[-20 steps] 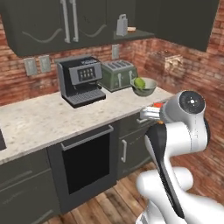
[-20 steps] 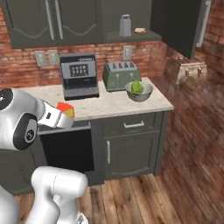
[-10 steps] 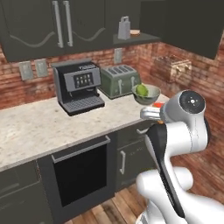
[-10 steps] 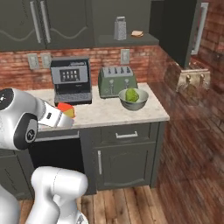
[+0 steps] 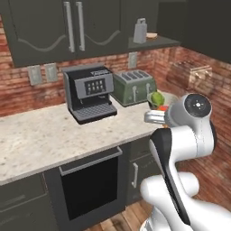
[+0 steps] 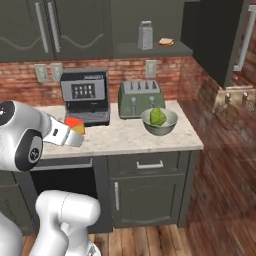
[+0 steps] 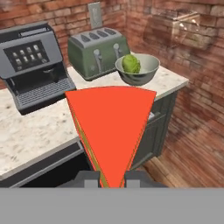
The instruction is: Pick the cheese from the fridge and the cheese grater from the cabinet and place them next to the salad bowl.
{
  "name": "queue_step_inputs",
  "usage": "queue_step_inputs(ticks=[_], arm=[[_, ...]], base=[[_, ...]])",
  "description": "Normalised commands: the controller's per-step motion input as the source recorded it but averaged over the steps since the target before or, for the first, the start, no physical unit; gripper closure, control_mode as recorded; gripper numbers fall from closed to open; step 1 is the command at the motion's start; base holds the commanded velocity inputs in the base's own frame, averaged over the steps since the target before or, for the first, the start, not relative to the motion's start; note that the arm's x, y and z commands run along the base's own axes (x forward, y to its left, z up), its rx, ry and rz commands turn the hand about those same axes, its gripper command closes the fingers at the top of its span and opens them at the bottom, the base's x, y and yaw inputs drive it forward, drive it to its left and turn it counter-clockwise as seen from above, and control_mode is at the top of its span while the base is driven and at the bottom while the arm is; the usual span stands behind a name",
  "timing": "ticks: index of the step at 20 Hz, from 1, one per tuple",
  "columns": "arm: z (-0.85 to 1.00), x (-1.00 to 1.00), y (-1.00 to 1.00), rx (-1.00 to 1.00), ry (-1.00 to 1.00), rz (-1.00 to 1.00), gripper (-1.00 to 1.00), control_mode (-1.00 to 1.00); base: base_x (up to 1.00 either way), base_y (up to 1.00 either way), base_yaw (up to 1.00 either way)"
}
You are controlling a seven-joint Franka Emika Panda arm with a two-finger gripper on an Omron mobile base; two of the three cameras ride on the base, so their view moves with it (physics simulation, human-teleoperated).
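Hand view, claw (image 7: 112, 179) clamped on cheese (image 7: 111, 127)

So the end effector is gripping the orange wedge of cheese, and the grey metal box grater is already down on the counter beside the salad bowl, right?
Not quite. The end effector does grip the red-sided orange cheese wedge, but the grey metal box grater stands on the open upper cabinet shelf, as the right base view shows.

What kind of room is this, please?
A home kitchen, most likely: a stone-look counter along a brick wall carries a coffee machine and a toaster, with an oven built in below and dark cabinets above.
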Motion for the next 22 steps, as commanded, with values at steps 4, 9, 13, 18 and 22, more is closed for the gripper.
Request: queue_step_inputs(ticks=[4,9,13,18,22], arm=[[0.00,0.00,0.00,0.00,0.00,0.00,1.00,1.00],[0.00,0.00,0.00,0.00,0.00,0.00,1.00,1.00],[0.00,0.00,0.00,0.00,0.00,0.00,1.00,1.00],[0.00,0.00,0.00,0.00,0.00,0.00,1.00,1.00],[0.00,0.00,0.00,0.00,0.00,0.00,1.00,1.00]], base=[[0.56,-0.22,0.13],[0.55,-0.29,0.14],[0.50,-0.28,0.13],[0.38,-0.21,0.12],[0.17,-0.24,0.08]])
